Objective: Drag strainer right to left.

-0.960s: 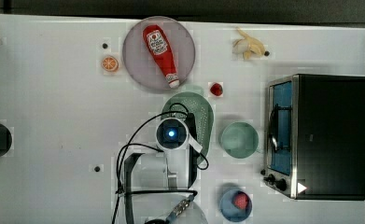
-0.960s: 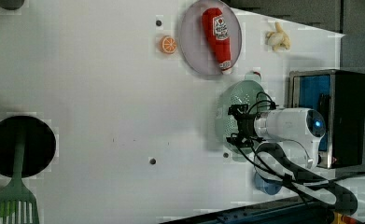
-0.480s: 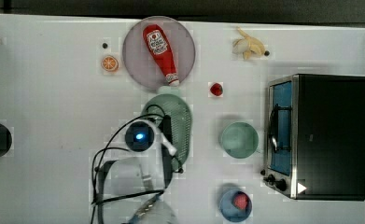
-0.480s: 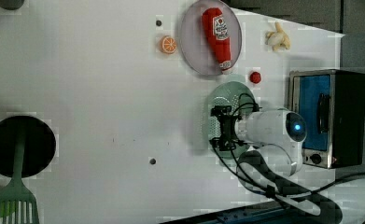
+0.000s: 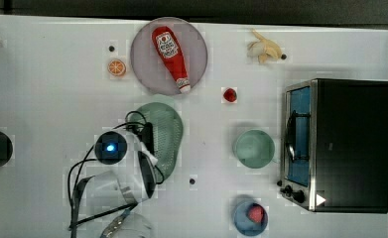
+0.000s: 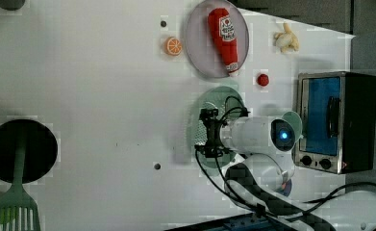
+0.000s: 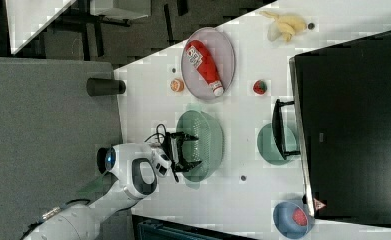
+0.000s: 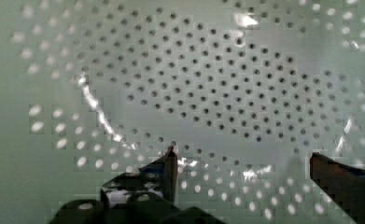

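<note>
White tabletop under my cameras: the strainer (image 5: pixel 167 136) has slid leftward in the top view since a second ago, now just below the grey plate (image 5: pixel 143 54) and well clear of the green cup (image 5: pixel 253 148), so I judge the drag well underway. My gripper (image 7: pixel 189 150) sits inside the bowl, fingers (image 8: pixel 170 169) spread wide, clamping nothing.
</note>
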You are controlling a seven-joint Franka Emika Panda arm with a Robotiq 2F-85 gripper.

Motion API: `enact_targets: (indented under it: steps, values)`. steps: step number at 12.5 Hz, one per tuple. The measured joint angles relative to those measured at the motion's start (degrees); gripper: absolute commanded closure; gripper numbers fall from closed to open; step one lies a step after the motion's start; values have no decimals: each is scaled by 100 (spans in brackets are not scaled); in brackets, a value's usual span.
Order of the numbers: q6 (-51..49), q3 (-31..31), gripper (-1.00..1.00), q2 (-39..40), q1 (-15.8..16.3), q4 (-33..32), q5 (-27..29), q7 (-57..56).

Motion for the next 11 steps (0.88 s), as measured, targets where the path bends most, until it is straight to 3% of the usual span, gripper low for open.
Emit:
enact_targets:
  steps: [8, 11]
  values:
    - [-492, -58, -100, 537, 652, 1063, 832, 134]
    - [-582, -210, -100, 599, 939, 1186, 912, 386]
